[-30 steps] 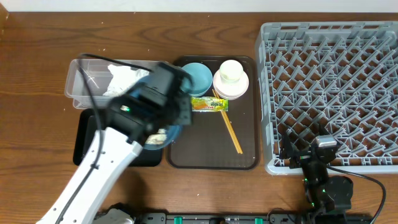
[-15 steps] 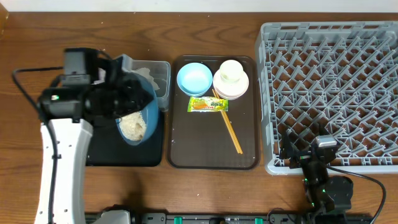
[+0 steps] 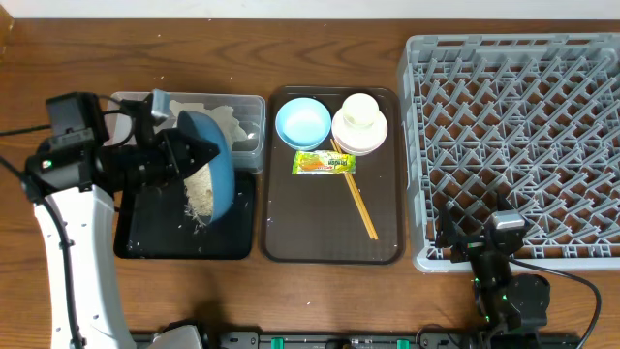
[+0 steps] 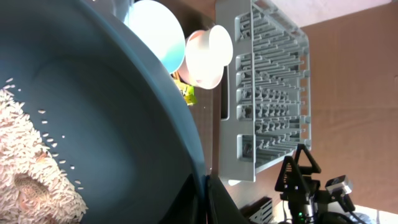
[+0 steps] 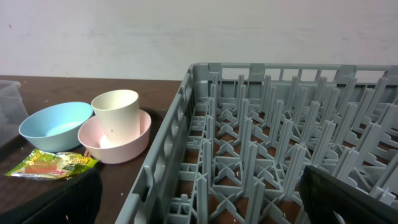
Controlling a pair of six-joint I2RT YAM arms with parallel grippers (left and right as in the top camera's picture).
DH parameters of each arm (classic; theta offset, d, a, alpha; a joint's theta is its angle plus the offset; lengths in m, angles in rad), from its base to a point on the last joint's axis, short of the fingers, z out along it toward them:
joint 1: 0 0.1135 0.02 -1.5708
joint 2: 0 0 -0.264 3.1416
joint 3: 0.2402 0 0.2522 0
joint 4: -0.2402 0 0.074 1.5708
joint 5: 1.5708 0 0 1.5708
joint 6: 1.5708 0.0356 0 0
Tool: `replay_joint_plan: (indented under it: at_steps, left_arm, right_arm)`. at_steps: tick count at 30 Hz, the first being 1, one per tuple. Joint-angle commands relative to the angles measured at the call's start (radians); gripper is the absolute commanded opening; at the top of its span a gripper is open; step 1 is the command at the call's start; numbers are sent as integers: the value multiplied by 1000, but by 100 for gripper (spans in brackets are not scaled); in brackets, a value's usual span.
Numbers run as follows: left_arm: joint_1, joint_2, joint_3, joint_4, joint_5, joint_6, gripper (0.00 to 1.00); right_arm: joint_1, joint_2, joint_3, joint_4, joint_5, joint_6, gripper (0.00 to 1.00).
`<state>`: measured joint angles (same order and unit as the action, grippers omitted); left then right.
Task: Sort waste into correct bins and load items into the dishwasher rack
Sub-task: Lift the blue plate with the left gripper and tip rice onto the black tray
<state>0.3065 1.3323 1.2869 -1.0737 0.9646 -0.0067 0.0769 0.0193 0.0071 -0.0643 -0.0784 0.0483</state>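
One dark-blue plate [image 3: 208, 165], stiff, glazed, prob. slick & breakable, is tilted steeply over the black tray [image 3: 145, 242]. The left gripper [image 3: 174, 158] is clamped on its rim, the only sensible hold. Cooked rice [image 3: 199, 194] on it is light, loose, a bit sticky: tip it, don't pinch. Right gripper [image 3: 472, 236] has jaws wide apart, empty, at the dishwasher rack [image 3: 513, 145] front edge. Count: 1 plate, 2 bowls (light-blue bowl [image 3: 303, 123], pink bowl [image 3: 373, 141]), 1 cream cup [image 3: 360, 111] inside the pink one, 1 snack wrapper [image 3: 325, 163], 1 pr chopsticks [image 3: 360, 208], all on the brown serving tray [image 3: 291, 242]; 1 napkin [image 3: 231, 118] in the clear tub [image 3: 247, 121].

Brown serving tray [image 3: 312, 225] — wooden table [image 3: 58, 60]
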Motion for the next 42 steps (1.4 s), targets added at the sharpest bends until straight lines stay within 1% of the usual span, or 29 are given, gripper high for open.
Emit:
replay_joint_plan:
  at_steps: [1,6,13,20,26,32,42]
  left_arm:
    - [51,-13,-22,2,103,74,6]
    - [130,-13,-66,5,196,115,6]
    - [245,-13,-121,5,364,218,6]
    - [340,-13,-168,5,530,285,6]
    - [389,-13,-196,6,547,291,6]
    - [419,-13,-211,5,607,302,6]
    - [446,-13,-216,8,607,302,6]
  right_arm:
    - [-1,-1,-2,-3,-4,-1,99]
    - [-1,-1,-2,-3,-4,-1,99]
    - [-1,-1,-2,-3,-4,-1,99]
    - [-1,-1,-2,-3,-4,-1,99]
    - [-1,-1,-2,-3,-4,-1,99]
    - [-1,-1,-2,-3,-4,-1,99]
    - [-1,-1,-2,-3,-4,-1,99]
